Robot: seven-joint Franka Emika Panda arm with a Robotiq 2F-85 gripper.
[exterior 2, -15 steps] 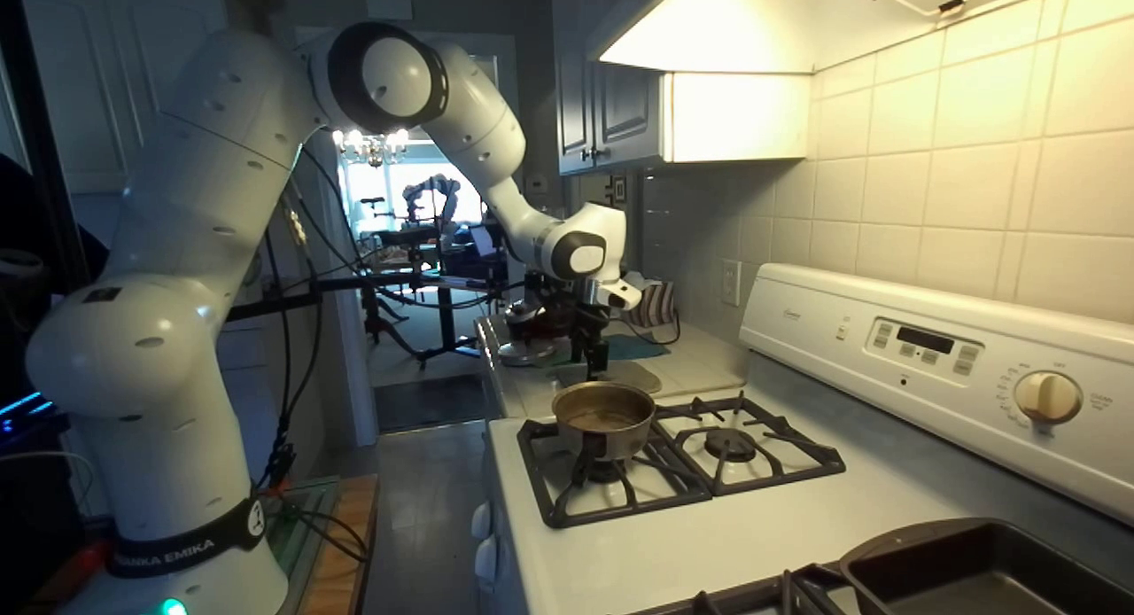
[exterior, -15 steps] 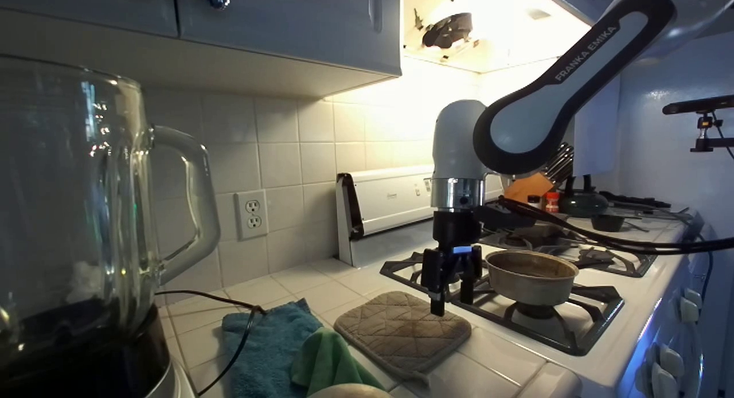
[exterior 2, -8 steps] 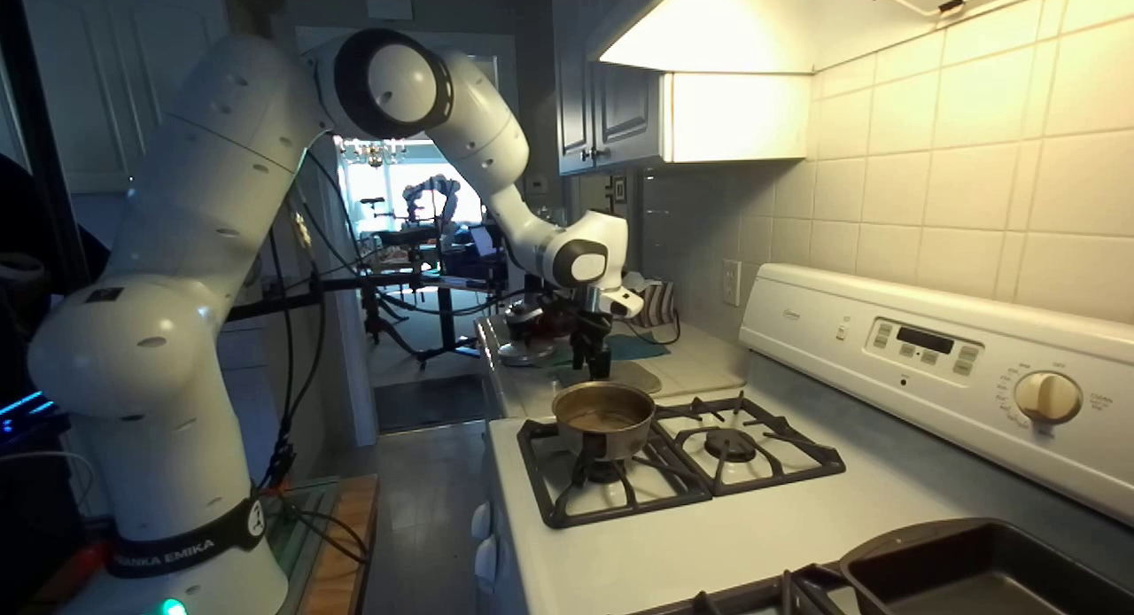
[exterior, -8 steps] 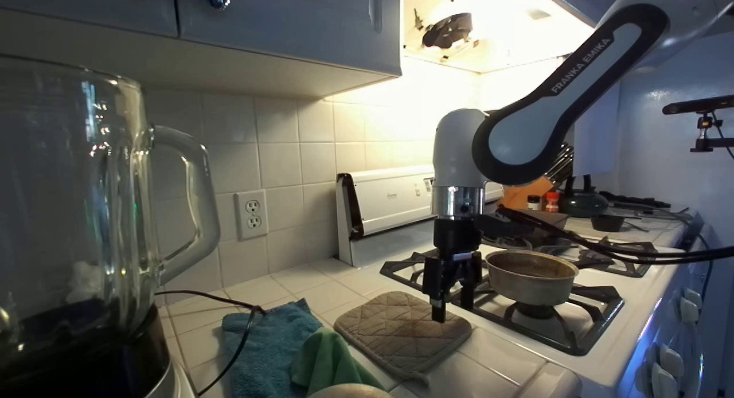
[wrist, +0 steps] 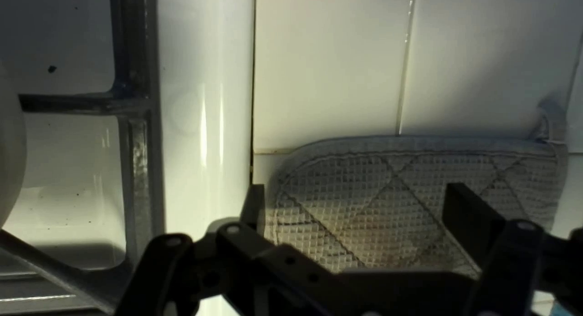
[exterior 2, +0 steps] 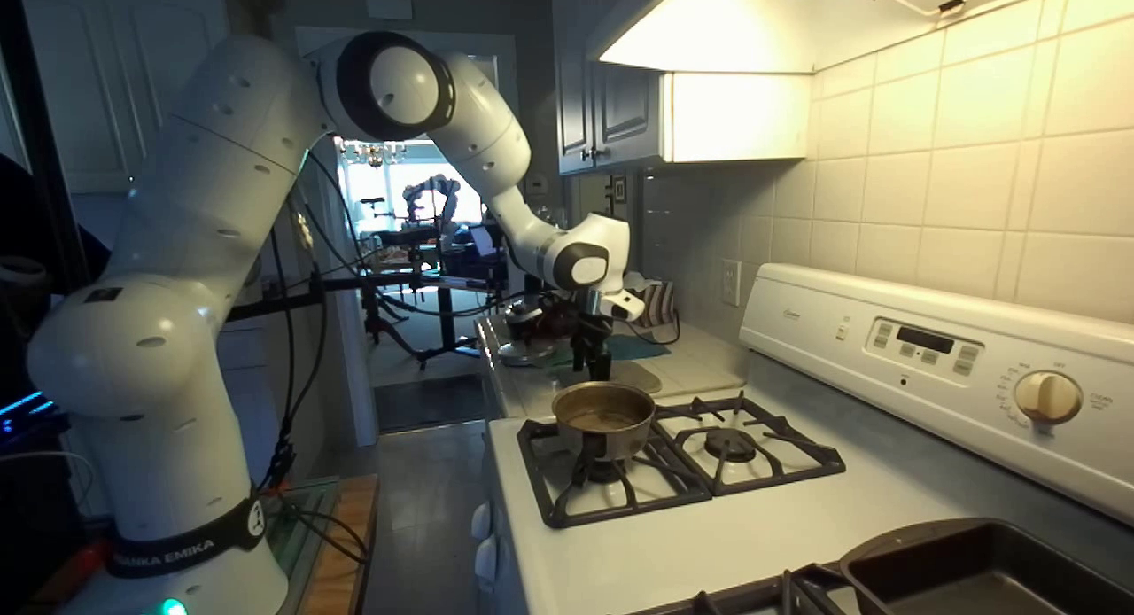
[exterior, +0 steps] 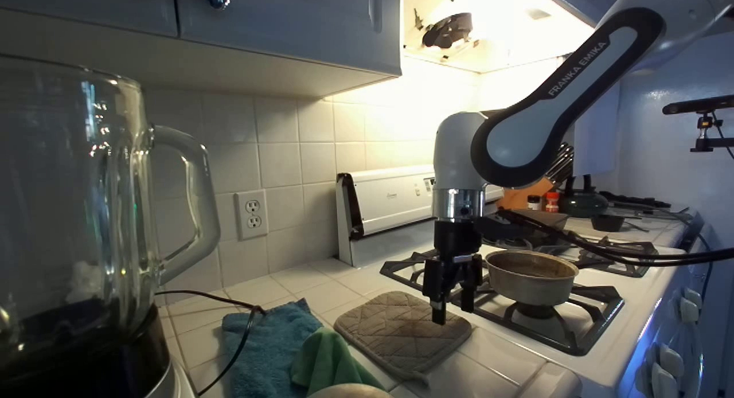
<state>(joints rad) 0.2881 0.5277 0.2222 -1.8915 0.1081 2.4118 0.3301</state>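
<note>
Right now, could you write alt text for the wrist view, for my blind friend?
Black robot jaws stand open, with a quilted grey potholder showing between them, lying on pale tiles. At left are a strip of white stovetop, a dark metal grate and a pale curved sliver, likely a pot.

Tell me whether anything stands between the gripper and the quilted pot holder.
Nothing visible does. In the wrist view, the gripper hangs open above the quilted pot holder, and nothing lies on the part that shows. The saucepan on the burner grate stands off to one side, not between them.
</note>
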